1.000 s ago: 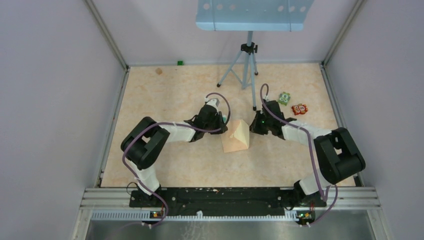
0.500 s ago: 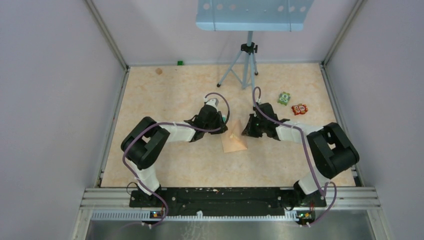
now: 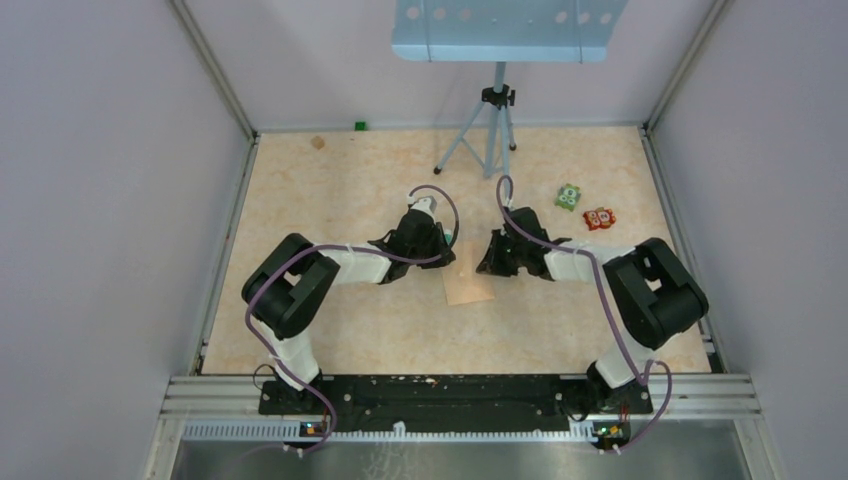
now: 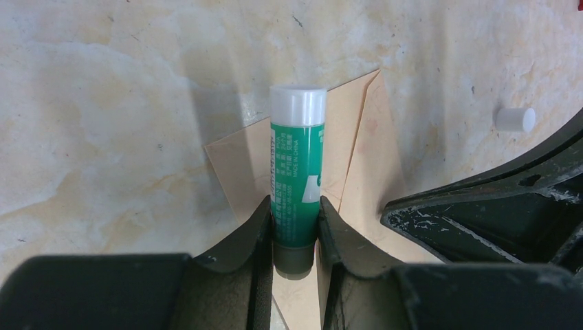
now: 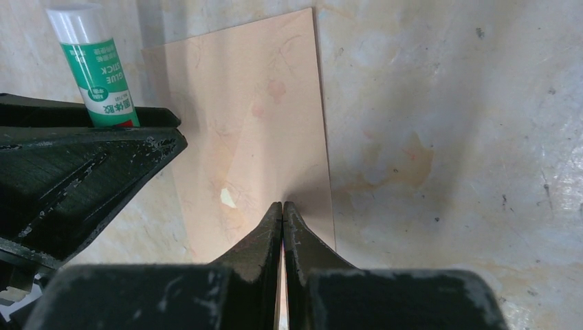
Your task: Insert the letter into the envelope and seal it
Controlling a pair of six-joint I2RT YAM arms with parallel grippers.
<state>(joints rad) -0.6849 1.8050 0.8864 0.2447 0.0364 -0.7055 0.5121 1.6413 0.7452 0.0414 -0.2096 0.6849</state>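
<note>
The envelope [image 5: 254,117] is dull, smooth paper, the glue stick [image 4: 295,185] is shiny green plastic with a white cap, the table [image 4: 103,103] looks like smooth stone, and the fingers [image 4: 240,240] are dull, scratched black plastic.

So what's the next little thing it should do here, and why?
Probably slide the shut right tool across the envelope, pressing it sealed. The envelope lies flat and folded closed with those tips over it, and the left tool grips a glue stick at its edge, so gluing looks done.
</note>
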